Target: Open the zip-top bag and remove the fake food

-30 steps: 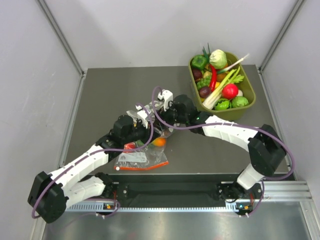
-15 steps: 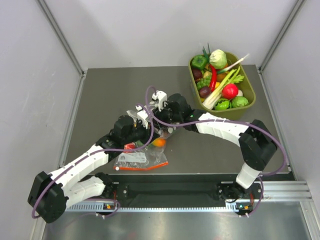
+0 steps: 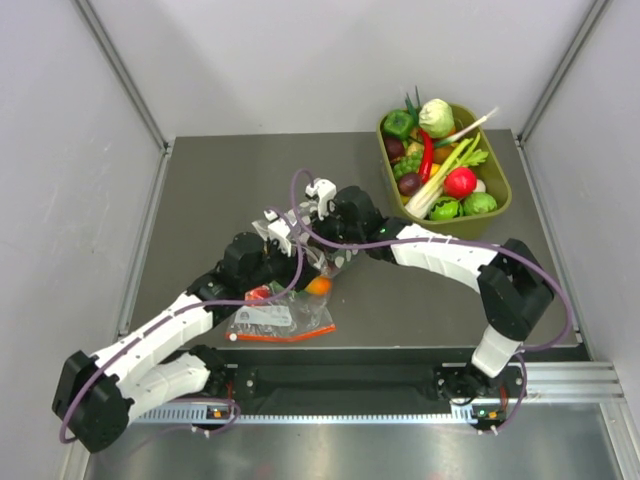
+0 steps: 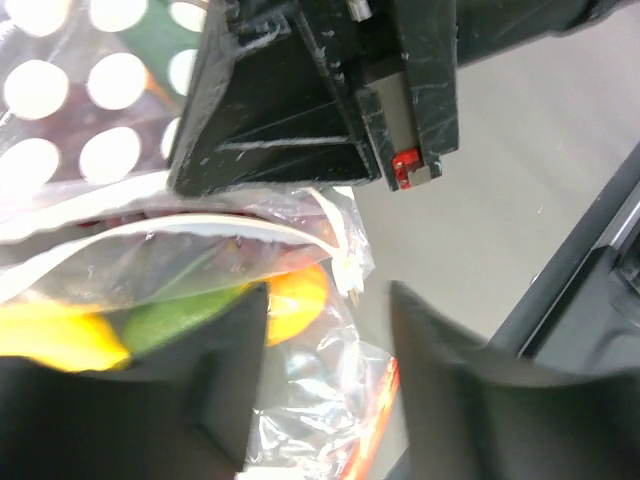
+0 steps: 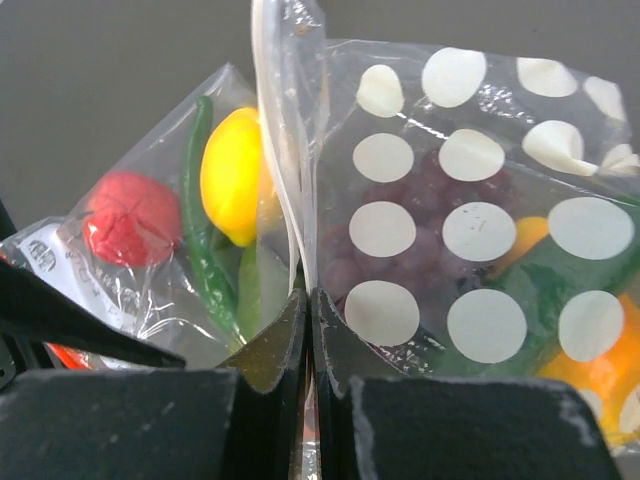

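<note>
R gripper (image 5: 308, 300) was pressed together w/ the zip-top bag (image 5: 470, 230) pinched betw. its fingers. The pinch sat right on the white zip strip (image 5: 272, 150), which rose from the jaws toward 12 o'clock in the wrist view. The dotted panel fanned out to 1–3 o'clock, so the grip looked like one wall of the mouth only, prob. so that wall could be pulled away from the other. Couldn't tell whether the zip was parted at all.

The fake food (image 5: 598, 375) showed through the dots, inside the bag: a yellow-orange piece at 4 o'clock, a dark green bit above it, sth purplish nearer the jaws. None was out yet.

L gripper (image 4: 325, 295) was spread, nothing betw. its fingers. The strip's corner hung at 12 o'clock of the gap, w/ R gripper's black body beyond. My read: L was placed to take the opposite wall, since one pinch alone won't part a zip.

In the top view, both grippers met over the bag approx. 9 o'clock of table (image 3: 200, 190) centre. A plain bag (image 3: 280, 318) w/ red-orange strip lay at 6 o'clock of it, close by, so L risked catching the wrong plastic. The bin (image 3: 500, 205) of toy veg sat at 1–2 o'clock, far corner, well apart.
</note>
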Motion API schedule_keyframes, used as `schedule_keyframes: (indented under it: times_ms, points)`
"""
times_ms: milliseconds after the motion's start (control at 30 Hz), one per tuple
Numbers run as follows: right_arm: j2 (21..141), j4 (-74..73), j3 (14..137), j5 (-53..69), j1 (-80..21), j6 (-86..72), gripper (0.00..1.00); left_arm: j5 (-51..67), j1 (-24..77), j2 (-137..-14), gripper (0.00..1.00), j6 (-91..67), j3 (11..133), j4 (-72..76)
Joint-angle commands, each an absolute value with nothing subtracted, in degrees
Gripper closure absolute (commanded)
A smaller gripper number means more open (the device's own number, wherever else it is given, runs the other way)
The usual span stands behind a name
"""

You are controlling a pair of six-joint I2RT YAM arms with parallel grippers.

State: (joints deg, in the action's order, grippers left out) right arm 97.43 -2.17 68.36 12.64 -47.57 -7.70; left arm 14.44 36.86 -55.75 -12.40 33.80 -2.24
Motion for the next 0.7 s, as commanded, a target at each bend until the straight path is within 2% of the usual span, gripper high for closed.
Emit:
schedule_keyframes:
  times_ms: [0, 133, 300, 367, 500, 667]
  points:
    - [92.90, 1.75, 68.65, 8.97, -46.85, -10.19, 1.00, 10.38, 37.00, -52.39, 0.38, -14.59, 34.63, -2.28]
    - [90.79, 2.64, 67.76, 8.44, -45.53, -10.99, 1.00, 3.45, 37.00, -48.36, 0.29, -18.19, 34.98, -3.60]
    - [87.99, 3.51, 66.10, 8.00, -44.65, -11.07, 1.00, -10.34, 36.65, -43.86, 0.27, -24.76, 34.19, -6.15]
    - [87.28, 3.78, 65.13, 7.82, -44.39, -11.25, 1.00, -12.38, 36.21, -43.77, 0.29, -28.36, 33.84, -7.12]
    - [85.70, 4.22, 63.99, 8.00, -44.12, -11.51, 1.00, -12.48, 33.84, -45.61, 0.31, -35.14, 31.38, -5.90]
    - [84.20, 4.75, 62.23, 8.09, -44.03, -11.95, 1.00, -5.98, 26.99, -49.13, 0.35, -40.34, 27.07, -0.97]
